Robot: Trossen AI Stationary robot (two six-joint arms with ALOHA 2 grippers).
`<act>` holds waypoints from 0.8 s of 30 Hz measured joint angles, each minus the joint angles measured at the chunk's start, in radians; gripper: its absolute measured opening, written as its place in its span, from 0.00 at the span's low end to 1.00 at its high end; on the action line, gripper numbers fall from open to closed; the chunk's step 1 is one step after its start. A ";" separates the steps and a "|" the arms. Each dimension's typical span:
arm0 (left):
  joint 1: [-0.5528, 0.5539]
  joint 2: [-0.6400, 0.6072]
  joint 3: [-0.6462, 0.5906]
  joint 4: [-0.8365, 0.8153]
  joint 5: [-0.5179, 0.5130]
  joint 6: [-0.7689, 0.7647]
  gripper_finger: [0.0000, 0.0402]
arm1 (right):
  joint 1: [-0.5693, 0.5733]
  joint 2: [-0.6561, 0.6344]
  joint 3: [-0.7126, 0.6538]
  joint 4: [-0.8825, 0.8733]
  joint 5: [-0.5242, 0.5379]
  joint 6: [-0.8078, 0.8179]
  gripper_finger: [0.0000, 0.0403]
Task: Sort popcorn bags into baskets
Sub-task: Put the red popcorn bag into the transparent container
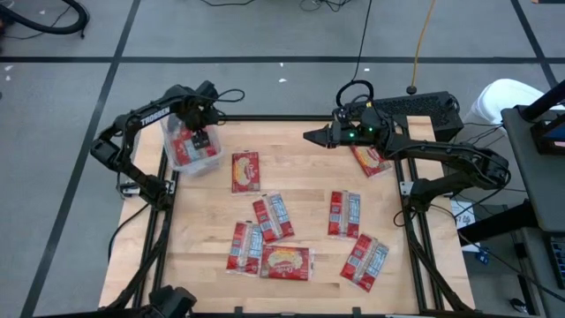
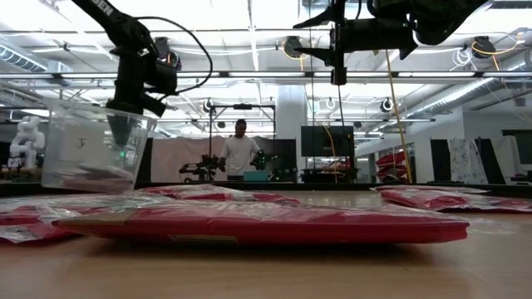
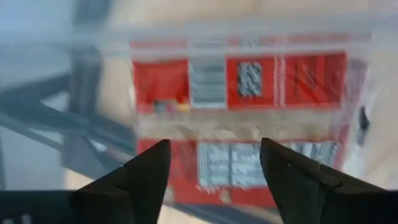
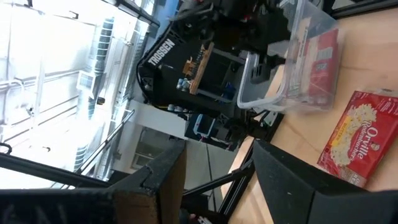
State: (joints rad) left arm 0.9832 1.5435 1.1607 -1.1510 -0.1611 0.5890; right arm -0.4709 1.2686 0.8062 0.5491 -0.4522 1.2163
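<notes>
Left gripper (image 1: 199,134) over tub (image 1: 173,154) at table's far-left corner, fingers apart, empty; bag (image 3: 239,118) lies inside. Right gripper (image 1: 311,136) raised, half open, empty. Risk: left fingers catch tub wall lifting out, tip it

the high view looks straight down on the whole wooden table (image 1: 300,150), while the low view sits at table-top height, close behind a red popcorn bag (image 2: 274,224), facing the room. the left wrist view looks closely down into the clear basket (image 3: 249,37); the right wrist view sees that basket (image 4: 311,68) from across the table.
</notes>
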 joint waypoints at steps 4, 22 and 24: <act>0.049 0.019 -0.044 0.003 0.042 -0.114 0.60 | 0.000 0.000 0.000 0.000 0.000 -0.012 0.45; -0.032 0.092 -0.149 0.203 0.005 -0.069 0.66 | 0.000 0.000 0.000 0.000 -0.051 -0.024 0.45; -0.034 0.107 -0.153 0.228 0.025 -0.053 0.62 | 0.000 0.000 0.000 0.000 -0.051 -0.024 0.45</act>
State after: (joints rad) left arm 0.9494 1.6501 1.0080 -0.9231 -0.1362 0.5363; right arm -0.4713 1.2682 0.8062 0.5487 -0.5030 1.1919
